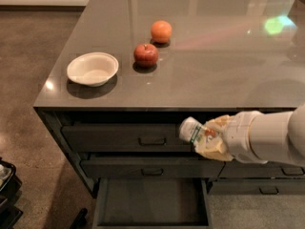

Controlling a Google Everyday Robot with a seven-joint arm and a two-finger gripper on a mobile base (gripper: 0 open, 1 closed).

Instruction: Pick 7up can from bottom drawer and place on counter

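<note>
**7up can** (192,129): held off the counter (224,66), just below its front edge and level with the top drawer (119,138). It is tilted, with its base pointing left.

**Gripper** (208,138): below the counter's front edge, towards its right side. The fingers are closed around the can's upper half, and the white arm (271,136) runs off to the right.

**Bottom drawer** (151,202): lowest under the counter, pulled open, with no can in it.

**On the counter:** white bowl (93,68) near the front left corner, red apple (146,55) behind and right of it, orange (161,31) further back.

**Step in hand (judged):** carrying the can up to the counter; the pick looks done.

**Handling notes:**
- Raise the can fully above the counter's edge before moving inward, or its base may catch the lip.
- Turn the can upright before lowering it.
- Aim for the counter's right front area, well apart from the apple.
- Set the base flat, then let go. The glossy surface may let a tilted can slide or roll.
</note>
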